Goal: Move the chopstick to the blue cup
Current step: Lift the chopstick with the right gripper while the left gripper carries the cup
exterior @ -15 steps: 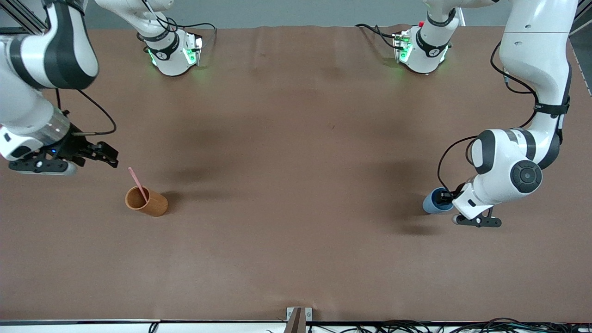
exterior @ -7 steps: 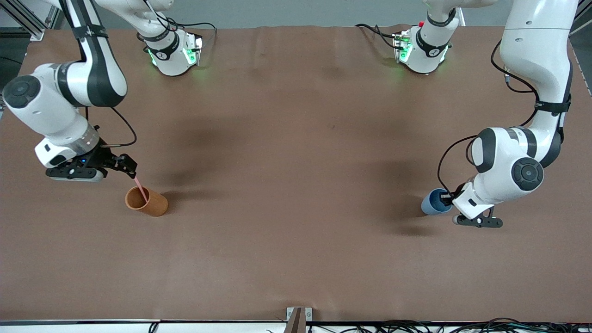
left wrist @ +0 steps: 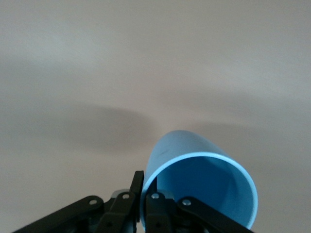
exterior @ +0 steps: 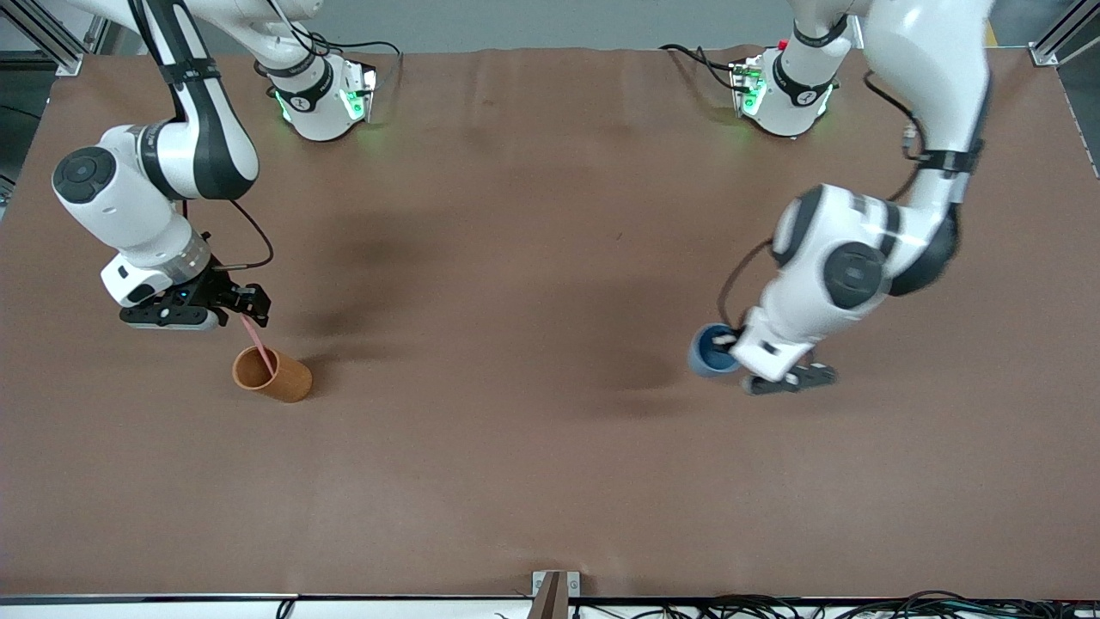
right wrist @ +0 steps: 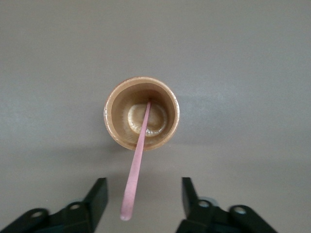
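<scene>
The pale pink chopstick [exterior: 259, 343] leans in the orange-brown cup [exterior: 284, 383] near the right arm's end of the table. My right gripper [exterior: 255, 308] is open, with the chopstick's top end between its jaws and touching neither finger; the right wrist view shows the stick [right wrist: 136, 162], the cup [right wrist: 172, 127] and the gripper [right wrist: 144, 188]. My left gripper [exterior: 731, 343] is shut on the rim of the blue cup [exterior: 706, 352] and holds it tilted over the table. In the left wrist view one finger of the gripper [left wrist: 144, 180] is inside the cup [left wrist: 206, 187] and one outside.
The brown table cover [exterior: 516, 258] lies bare between the two cups. The arms' bases [exterior: 322, 99] stand along the edge farthest from the front camera. A small bracket [exterior: 550, 589] sits at the nearest edge.
My left arm has carried the blue cup toward the middle of the table. My right gripper has moved in to the chopstick's top end, which now stands between its open jaws.
</scene>
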Robot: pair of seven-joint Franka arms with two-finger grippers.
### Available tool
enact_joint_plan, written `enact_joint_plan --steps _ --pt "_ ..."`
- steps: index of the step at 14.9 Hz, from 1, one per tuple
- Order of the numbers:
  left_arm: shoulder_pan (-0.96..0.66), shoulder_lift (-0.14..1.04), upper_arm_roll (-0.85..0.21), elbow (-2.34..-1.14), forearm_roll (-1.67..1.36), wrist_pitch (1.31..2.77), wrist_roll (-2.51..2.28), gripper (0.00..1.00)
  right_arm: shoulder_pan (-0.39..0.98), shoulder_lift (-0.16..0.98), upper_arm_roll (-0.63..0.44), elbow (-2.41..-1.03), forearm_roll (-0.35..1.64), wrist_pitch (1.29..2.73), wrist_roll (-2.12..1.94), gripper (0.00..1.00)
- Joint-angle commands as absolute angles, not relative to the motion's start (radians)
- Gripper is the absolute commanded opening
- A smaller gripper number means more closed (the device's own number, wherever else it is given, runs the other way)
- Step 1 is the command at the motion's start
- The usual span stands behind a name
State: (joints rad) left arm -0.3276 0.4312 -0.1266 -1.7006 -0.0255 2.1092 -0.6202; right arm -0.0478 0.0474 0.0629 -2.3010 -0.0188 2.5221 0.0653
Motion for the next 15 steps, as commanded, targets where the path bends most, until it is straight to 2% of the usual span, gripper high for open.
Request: enact_joint_plan --steps 1,3,6,9,13,15 --pt "-0.438 0.489 -0.124 -1.634 -0.037 2.106 -0.821 0.0 -0.049 0.017 0.072 -2.327 -0.003 2.53 0.066 0.43" --pt "-0.53 0.543 -0.124 -1.586 -0.037 2.128 -0.943 0.0 -0.052 0.017 0.072 -2.321 -0.003 2.533 0.066 0.3" --pt "-0.61 0.587 -0.124 -1.571 -0.034 2.19 -1.046 0.0 -0.052 0.017 0.072 -2.322 -0.003 2.537 0.069 0.22" --pt "-0.652 0.623 -0.123 -1.58 -0.029 2.241 -1.068 0.0 -0.052 0.018 0.072 -2.315 -0.003 2.531 0.074 0.05" --pt "-0.655 0.632 -0.121 -1.614 -0.023 2.258 -1.071 0.01 -0.054 0.017 0.071 -2.267 -0.003 2.498 0.072 0.01" --pt "-0.655 0.634 -0.121 -1.65 -0.02 2.302 -1.066 0.02 -0.055 0.017 0.071 -2.176 -0.003 2.36 0.077 0.01"
